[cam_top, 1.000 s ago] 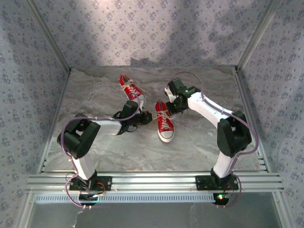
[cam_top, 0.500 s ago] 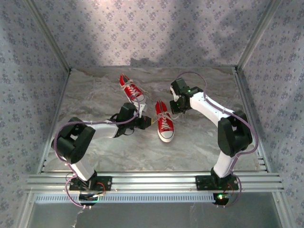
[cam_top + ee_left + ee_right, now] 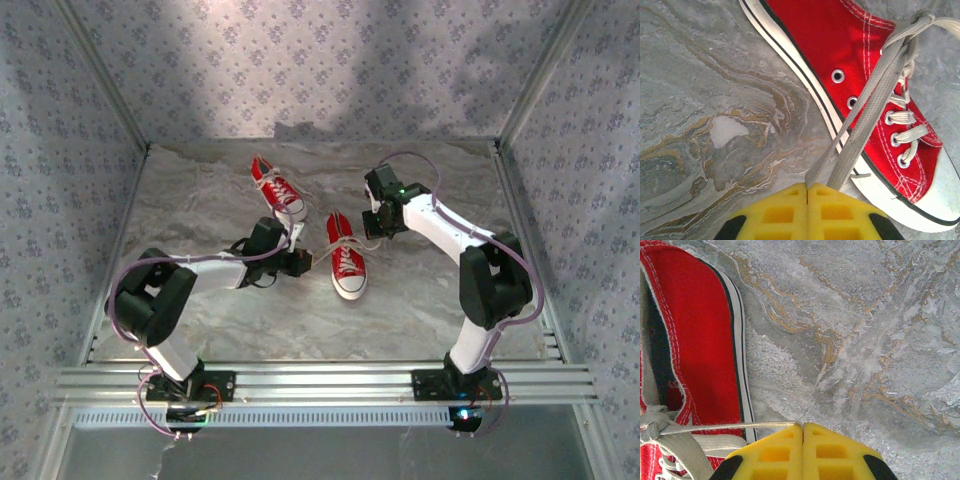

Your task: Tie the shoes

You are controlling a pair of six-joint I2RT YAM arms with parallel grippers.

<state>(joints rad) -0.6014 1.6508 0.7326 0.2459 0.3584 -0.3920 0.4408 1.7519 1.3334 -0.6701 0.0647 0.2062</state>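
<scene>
Two red shoes with white laces lie on the marble table. The near shoe (image 3: 347,257) sits between my grippers, toe toward the arms; the far shoe (image 3: 277,189) lies behind the left arm. My left gripper (image 3: 303,262) is just left of the near shoe, shut on a white lace (image 3: 866,112) that runs taut from the pinched yellow fingers (image 3: 770,212) up to the knot area of the shoe (image 3: 840,45). My right gripper (image 3: 373,227) is at the shoe's right, shut on the thin end of the other lace (image 3: 730,428), which stretches left to the shoe (image 3: 700,335).
Patterned walls and metal frame posts (image 3: 110,85) enclose the table on three sides. An aluminium rail (image 3: 320,380) runs along the near edge by the arm bases. Bare marble (image 3: 420,300) lies in front of the near shoe.
Both grippers have drawn apart, the left one leftward and nearer, the right one rightward. The laces of the near shoe are stretched out further. The shoes have stayed in place.
</scene>
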